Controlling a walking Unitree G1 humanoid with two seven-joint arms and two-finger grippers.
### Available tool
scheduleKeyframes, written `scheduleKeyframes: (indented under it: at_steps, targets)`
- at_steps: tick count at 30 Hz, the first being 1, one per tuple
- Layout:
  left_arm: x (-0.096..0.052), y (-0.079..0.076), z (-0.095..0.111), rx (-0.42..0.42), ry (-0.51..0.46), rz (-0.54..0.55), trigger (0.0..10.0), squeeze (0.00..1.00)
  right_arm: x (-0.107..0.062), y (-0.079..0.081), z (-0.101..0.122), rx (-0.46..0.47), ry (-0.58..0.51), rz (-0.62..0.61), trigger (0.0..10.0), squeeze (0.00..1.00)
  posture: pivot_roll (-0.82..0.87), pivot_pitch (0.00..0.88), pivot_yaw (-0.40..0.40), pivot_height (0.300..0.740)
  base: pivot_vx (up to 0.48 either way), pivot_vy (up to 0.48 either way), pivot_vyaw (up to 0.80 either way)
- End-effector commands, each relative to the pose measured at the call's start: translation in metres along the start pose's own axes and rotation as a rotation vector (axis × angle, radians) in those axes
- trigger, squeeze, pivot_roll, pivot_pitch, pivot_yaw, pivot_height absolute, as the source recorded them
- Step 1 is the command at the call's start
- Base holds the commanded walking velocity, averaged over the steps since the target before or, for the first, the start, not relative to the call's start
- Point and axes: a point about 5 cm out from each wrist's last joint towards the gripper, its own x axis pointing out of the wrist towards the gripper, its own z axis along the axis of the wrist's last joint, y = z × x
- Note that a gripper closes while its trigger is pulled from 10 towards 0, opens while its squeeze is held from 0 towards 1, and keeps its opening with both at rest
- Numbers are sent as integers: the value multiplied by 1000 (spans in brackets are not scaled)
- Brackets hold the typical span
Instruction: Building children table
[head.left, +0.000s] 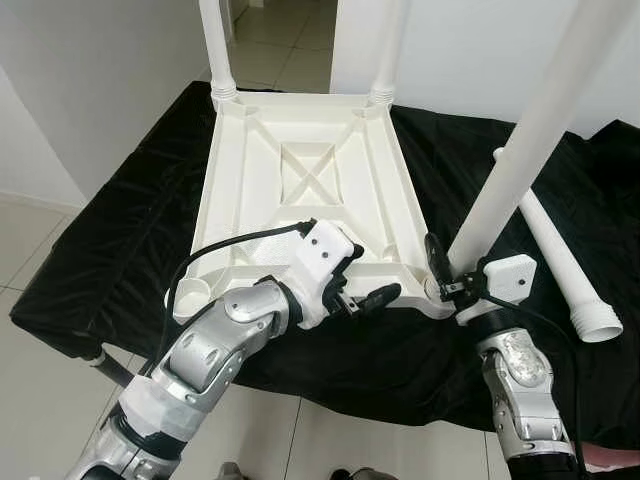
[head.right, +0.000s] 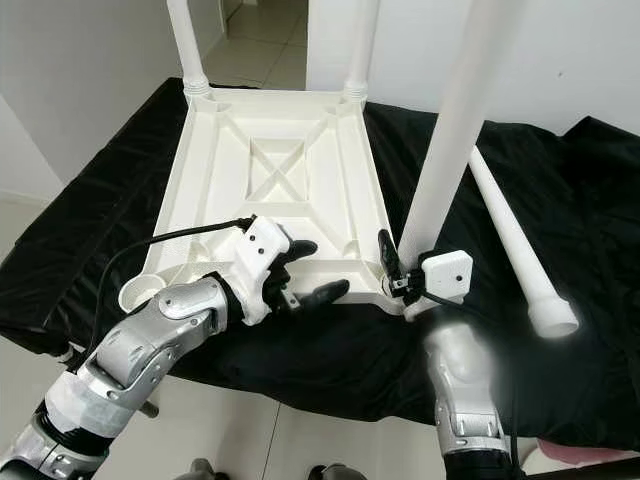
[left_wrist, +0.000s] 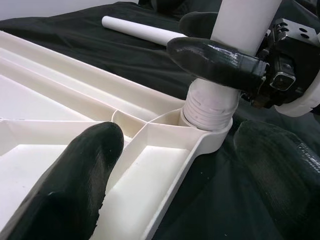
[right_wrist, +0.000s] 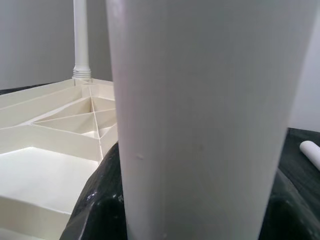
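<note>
On black cloth (head.left: 120, 240): white ribbed plastic tabletop (head.left: 300, 170) upside down, two far legs upright. Right gripper (head.left: 447, 275) clamps smooth tapered leg (head.left: 510, 160) standing in near-right socket. Left gripper (head.left: 362, 288) spread wide, empty, over near rim. Loose leg (head.left: 560, 260) lies right.

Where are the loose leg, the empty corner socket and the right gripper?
Loose leg (head.left: 548, 243): left eye view, mid-shaft.
Empty socket (head.left: 191, 294): left eye view, its rim.
Right gripper (head.left: 445, 270): left eye view, between fingertips, round the upright leg.
</note>
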Motion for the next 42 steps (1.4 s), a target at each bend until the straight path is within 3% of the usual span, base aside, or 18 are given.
scheduleKeyframes:
  at_steps: [1, 7, 22, 29, 35, 42]
  targets:
    - [1, -3, 4, 16, -2, -32, 10000, 0, -9, 4, -27, 65, 152, 9, 10000, 0, -1, 122, -13, 740, 0, 0, 0]
    - [0, -3, 6, 18, -2, -31, 10000, 0, -4, 7, -31, 144, 212, 12, 10000, 0, 4, 123, -13, 740, 0, 0, 0]
    - [0, 0, 9, 28, -5, -22, 10000, 0, -8, 8, -45, 199, 308, 3, 10000, 0, 2, 110, -18, 740, 0, 0, 0]
    - [0, -1, 10, 34, -9, -20, 10000, 0, -14, 11, -51, 185, 331, -4, 10000, 0, 0, 107, -18, 740, 0, 0, 0]
    - [0, -1, 10, 40, -8, -21, 10000, 0, -20, 23, -40, 83, 218, 84, 10000, 0, -1, 103, -14, 740, 0, 0, 0]
    - [0, -1, 10, 40, -8, -24, 10000, 0, -24, 24, -40, 75, 205, 106, 10000, 0, -3, 96, -14, 740, 0, 0, 0]
